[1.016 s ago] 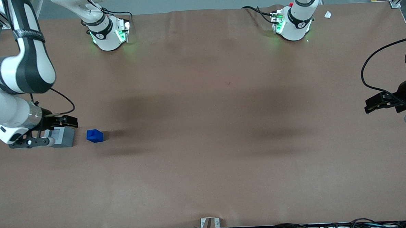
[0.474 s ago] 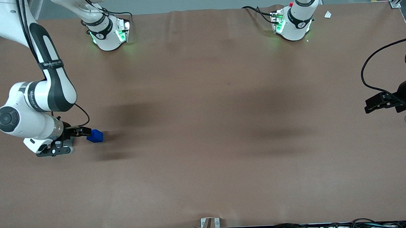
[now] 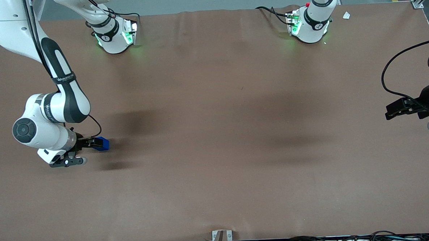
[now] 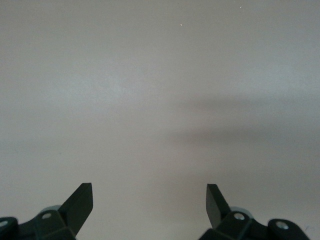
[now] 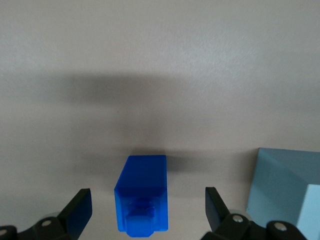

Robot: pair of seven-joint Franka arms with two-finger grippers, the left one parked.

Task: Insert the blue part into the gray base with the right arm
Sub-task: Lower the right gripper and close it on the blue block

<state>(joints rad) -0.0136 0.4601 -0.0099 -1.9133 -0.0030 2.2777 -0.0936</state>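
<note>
The blue part [image 3: 103, 144] lies on the brown table toward the working arm's end. The right arm's gripper [image 3: 93, 142] hangs low over it, and its black hand covers part of the block in the front view. In the right wrist view the blue part [image 5: 142, 197] lies between the open fingers [image 5: 77, 210], stud toward the camera, with a gap on each side. The gripper [image 5: 146, 205] is open and touches nothing. The gray base [image 5: 287, 192] stands close beside the blue part. In the front view the arm's wrist hides it.
The two arm bases [image 3: 114, 34] [image 3: 310, 24] stand at the table edge farthest from the front camera. The parked arm's gripper [image 3: 404, 108] and its cable hang at the parked arm's end. A metal bracket [image 3: 221, 238] sits at the near edge.
The right arm has come almost straight down toward the blue part. Its open gripper now straddles the blue part, and its wrist now covers the gray base in the front view.
</note>
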